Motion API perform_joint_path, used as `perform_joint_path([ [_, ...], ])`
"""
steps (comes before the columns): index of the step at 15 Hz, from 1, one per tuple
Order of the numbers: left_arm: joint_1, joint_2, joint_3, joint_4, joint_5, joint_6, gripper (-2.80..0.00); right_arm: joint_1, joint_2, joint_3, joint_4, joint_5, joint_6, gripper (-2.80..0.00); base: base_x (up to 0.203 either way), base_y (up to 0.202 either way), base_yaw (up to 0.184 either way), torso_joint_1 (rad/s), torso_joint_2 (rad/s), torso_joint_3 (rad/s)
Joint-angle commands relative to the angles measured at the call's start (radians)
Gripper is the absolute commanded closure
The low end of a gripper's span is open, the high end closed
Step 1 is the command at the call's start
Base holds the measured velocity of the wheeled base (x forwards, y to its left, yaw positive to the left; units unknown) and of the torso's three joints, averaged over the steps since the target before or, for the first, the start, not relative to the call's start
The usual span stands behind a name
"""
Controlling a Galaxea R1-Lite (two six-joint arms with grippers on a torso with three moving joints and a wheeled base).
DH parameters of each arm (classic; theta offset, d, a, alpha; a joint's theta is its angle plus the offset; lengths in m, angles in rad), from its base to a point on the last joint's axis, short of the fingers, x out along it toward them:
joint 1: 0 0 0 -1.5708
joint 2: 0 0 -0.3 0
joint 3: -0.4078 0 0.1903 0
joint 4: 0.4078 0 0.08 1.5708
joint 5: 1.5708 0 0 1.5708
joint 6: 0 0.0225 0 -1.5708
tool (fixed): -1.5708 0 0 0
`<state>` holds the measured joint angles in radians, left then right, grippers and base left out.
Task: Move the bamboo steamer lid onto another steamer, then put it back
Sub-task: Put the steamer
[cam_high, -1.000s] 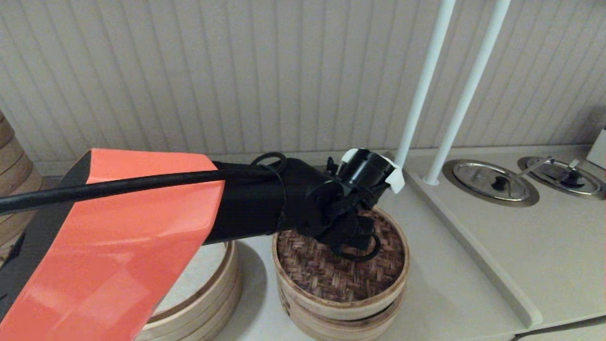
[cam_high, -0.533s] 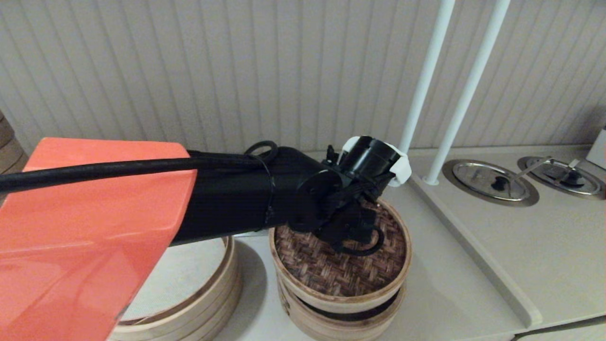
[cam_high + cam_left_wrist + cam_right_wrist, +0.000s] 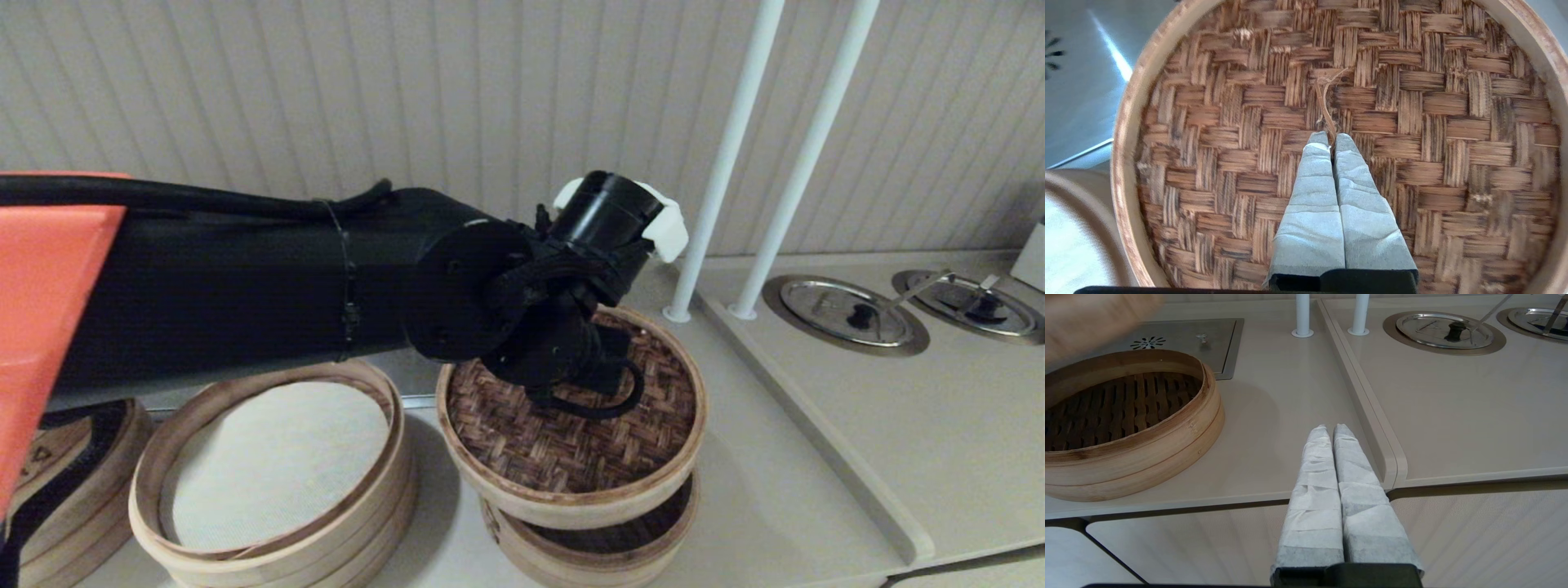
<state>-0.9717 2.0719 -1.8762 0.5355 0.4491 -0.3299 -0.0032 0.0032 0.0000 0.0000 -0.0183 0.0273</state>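
Lifted clear of another steamer (image 3: pixel 653 531), the bamboo steamer lid (image 3: pixel 1412 122) hangs from the left gripper (image 3: pixel 1331 141), seemingly pinching its fibre loop.

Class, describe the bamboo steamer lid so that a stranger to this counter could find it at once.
Start at the two white poles rising from the counter; just in front of them the left gripper holds the bamboo steamer lid by its string loop above a dark-floored steamer basket. Unlike the white-lined basket beside it, its top is brown woven herringbone.
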Motion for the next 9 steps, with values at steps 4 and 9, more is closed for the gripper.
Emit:
perform_joint_path([
  [4, 0.102, -0.148, 0.123, -0.004, 0.003, 0.016, 0.0, 0.0, 0.001, 0.003, 0.0, 0.0, 0.0, 0.0, 0.0, 0.0, 0.0, 0.0, 0.0, 0.0],
  [9, 0.246, -0.26, 0.237, -0.008, 0.002, 0.069, 0.0, 0.0, 0.001, 0.003, 0.0, 0.0, 0.0, 0.0, 0.0, 0.0, 0.0, 0.0, 0.0, 0.0],
])
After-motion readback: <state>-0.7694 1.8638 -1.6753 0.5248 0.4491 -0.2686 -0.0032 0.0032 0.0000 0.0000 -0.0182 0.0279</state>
